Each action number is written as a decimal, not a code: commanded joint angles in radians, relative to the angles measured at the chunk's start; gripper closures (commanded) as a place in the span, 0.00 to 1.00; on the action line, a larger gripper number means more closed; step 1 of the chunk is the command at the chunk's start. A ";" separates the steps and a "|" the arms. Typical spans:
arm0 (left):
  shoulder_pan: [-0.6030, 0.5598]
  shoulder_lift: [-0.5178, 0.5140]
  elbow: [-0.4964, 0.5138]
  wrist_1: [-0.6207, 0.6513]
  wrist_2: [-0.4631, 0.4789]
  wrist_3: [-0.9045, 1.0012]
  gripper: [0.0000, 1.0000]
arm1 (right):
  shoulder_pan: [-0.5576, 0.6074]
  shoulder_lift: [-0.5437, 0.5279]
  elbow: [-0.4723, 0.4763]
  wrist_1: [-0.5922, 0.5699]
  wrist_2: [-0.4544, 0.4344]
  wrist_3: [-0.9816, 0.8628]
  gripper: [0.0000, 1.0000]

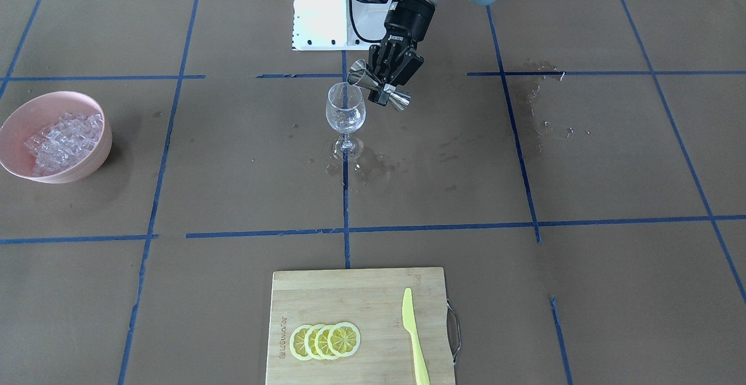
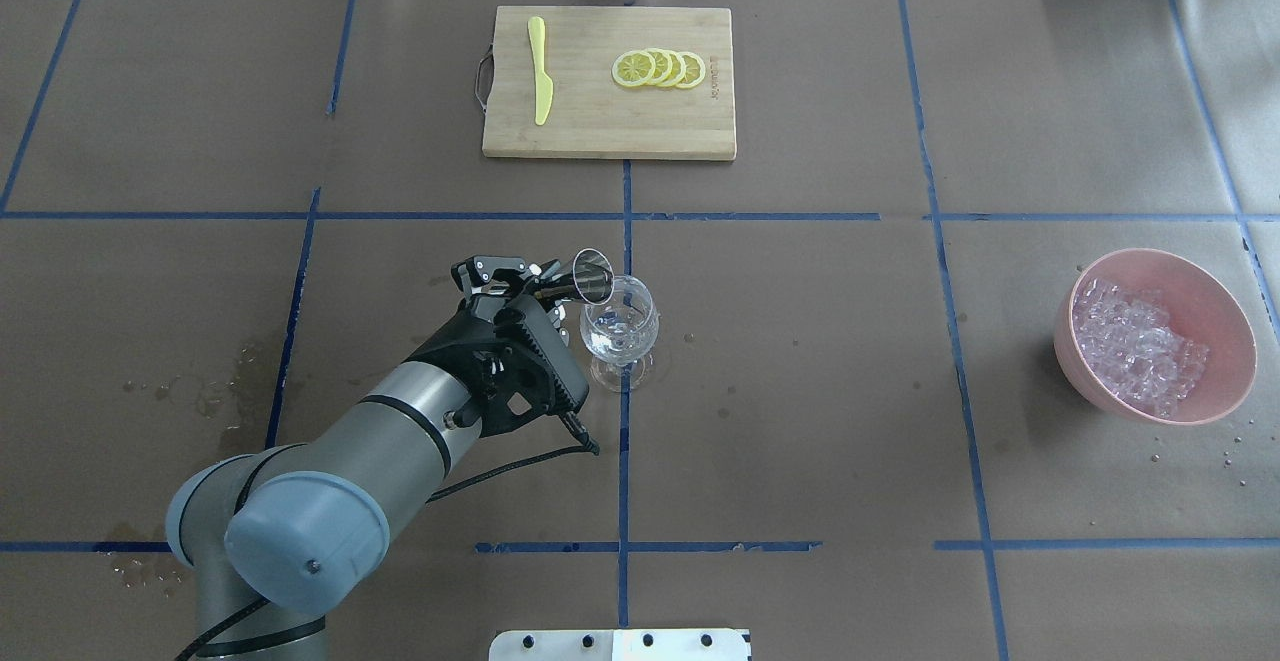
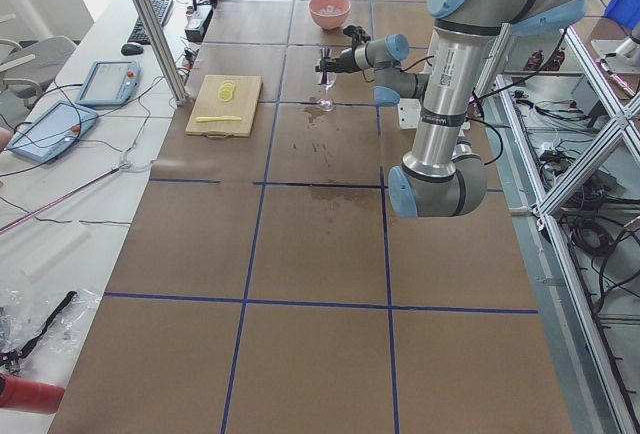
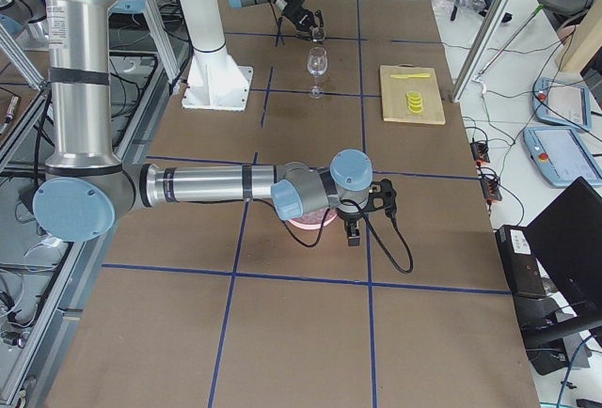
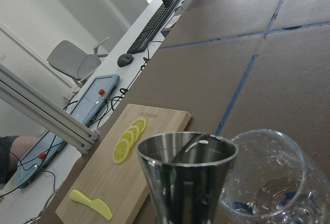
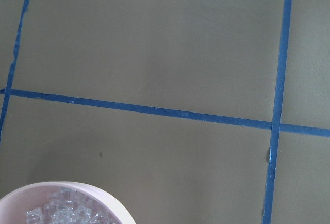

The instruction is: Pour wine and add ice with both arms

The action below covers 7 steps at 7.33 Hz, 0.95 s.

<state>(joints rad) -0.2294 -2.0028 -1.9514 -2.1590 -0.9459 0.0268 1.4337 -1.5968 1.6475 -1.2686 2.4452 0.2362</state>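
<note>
Pouring is the step in hand, as I judge it: on the left of the overhead view the left gripper (image 2: 545, 289) is closed on the steel jigger (image 2: 585, 279) and holds it tilted, its mouth at the rim of the wine glass (image 2: 620, 326). The glass stands upright near the middle of the desk (image 2: 800, 391), on a blue tape line. The wine (image 2: 612, 343) is, I think, the little clear liquid low in the glass, but it is hardly visible, so I cannot say if the jigger is empty. I see no cube in the glass. Far to the right, the ice (image 2: 1135, 346) lies in the pink bowl (image 2: 1220, 306). The right gripper (image 4: 355, 232) hangs near this bowl, and it shows in the right side view only; it is open. So I judge the pour still under way and the whole ice part left
</note>
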 commanded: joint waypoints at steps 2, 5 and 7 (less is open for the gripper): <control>-0.022 -0.031 -0.026 0.186 -0.063 0.138 1.00 | -0.010 0.000 -0.002 0.000 0.000 0.000 0.00; -0.048 -0.050 -0.026 0.226 -0.103 0.240 1.00 | -0.012 0.000 0.000 0.000 0.000 0.000 0.00; -0.070 -0.094 -0.043 0.345 -0.122 0.359 1.00 | -0.013 0.000 0.000 0.000 0.000 0.000 0.00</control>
<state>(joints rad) -0.2850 -2.0635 -1.9841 -1.8843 -1.0565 0.3018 1.4216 -1.5969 1.6475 -1.2686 2.4452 0.2362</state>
